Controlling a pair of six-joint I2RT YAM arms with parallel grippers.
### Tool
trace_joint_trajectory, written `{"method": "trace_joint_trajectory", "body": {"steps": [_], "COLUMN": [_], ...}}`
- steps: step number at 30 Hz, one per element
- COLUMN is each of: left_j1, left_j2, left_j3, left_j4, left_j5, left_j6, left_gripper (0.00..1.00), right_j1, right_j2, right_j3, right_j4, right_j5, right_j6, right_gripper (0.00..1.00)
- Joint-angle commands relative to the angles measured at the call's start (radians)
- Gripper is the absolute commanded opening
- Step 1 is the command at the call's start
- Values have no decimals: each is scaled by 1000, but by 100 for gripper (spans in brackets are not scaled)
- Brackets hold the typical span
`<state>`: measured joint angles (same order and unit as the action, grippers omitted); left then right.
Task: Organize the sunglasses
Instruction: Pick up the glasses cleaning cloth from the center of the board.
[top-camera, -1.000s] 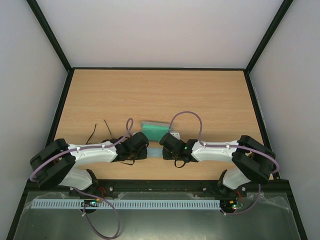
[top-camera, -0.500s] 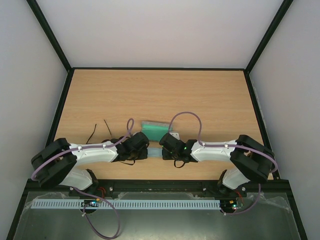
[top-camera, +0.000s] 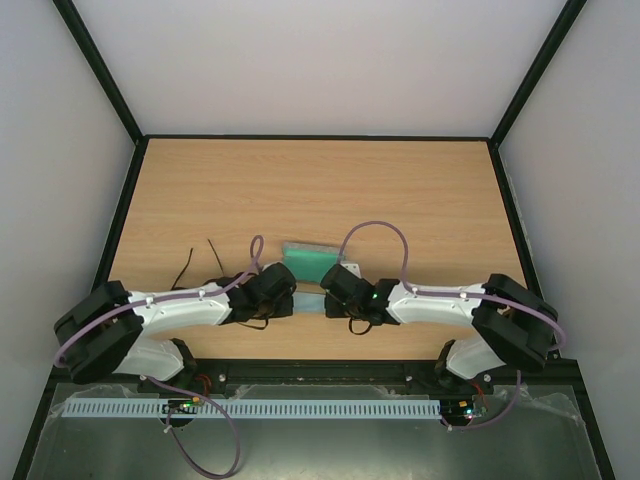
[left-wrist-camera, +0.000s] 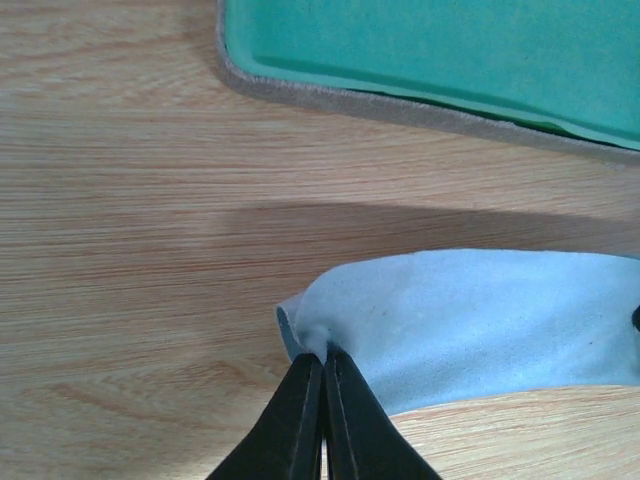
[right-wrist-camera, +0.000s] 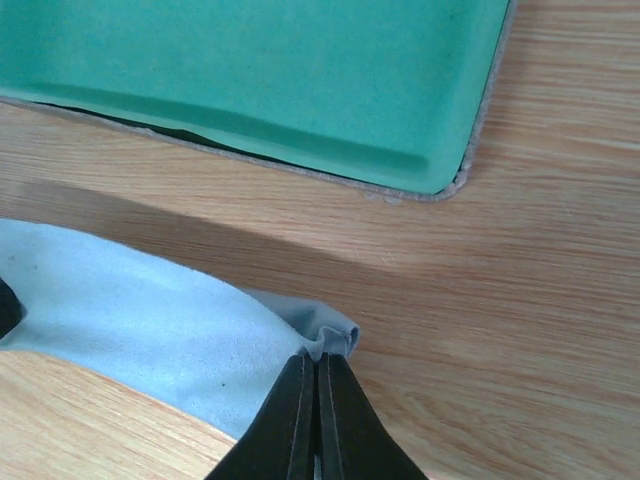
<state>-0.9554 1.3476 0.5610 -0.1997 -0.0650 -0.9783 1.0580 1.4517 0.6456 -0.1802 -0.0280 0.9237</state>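
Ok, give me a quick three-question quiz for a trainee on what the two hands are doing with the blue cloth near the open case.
1. Fill in: the lining of the open case is ____.
2. True or false: the left hand is shut on a bunched edge of the blue cloth.
3. What is the right hand pinching? A the case, B the blue cloth, C nothing.
Key: 1 green; 2 true; 3 B.
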Motion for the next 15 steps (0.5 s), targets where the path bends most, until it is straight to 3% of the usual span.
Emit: {"method": "trace_joint_trajectory", "body": {"steps": [1,15], "left_j1": [-3,47], "left_j2": [-30,-33], "left_j3": [38,115], "left_j4": [-43,-82], "left_j5": [-34,-50], "left_j6": [-1,51], "left_gripper": [2,2], "right_j1": [1,-11], "right_j2": [-41,-25], "right_j3": [33,135], "right_j4": [-50,-119], "right_j5": [44,88], "right_j6": [4,-27], "right_gripper": [2,1]}}
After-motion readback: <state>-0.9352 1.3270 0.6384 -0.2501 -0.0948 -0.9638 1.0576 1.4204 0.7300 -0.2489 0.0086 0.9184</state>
